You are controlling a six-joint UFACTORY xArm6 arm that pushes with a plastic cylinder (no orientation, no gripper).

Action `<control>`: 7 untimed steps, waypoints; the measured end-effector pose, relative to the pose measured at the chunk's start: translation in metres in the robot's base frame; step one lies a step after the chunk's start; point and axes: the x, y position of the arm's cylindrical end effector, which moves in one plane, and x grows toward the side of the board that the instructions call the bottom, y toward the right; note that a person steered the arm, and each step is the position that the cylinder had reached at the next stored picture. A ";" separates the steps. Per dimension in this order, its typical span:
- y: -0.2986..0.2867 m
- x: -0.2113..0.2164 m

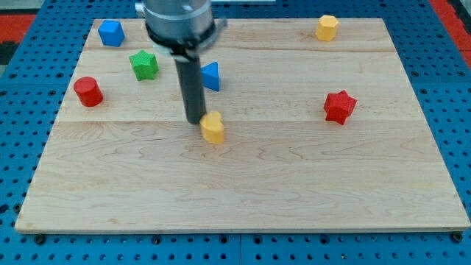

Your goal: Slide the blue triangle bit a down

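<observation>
The blue triangle (212,76) lies on the wooden board (294,184) left of centre, partly hidden on its left side by my rod. My tip (196,121) rests on the board below the triangle, a short way from it, and just left of a yellow block (213,128), very close to it or touching. The rod rises from the tip to the arm's grey body at the view's top.
A blue cube (111,33) sits at the top left. A green star (144,65) and a red cylinder (88,91) lie at the left. A yellow hexagon (327,27) is at the top right. A red star (339,107) is at the right.
</observation>
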 end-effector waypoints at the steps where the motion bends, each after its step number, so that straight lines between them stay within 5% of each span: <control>1: 0.057 0.032; 3: 0.178 0.079; 4: 0.117 0.057; 6: 0.119 -0.090; 7: 0.097 -0.121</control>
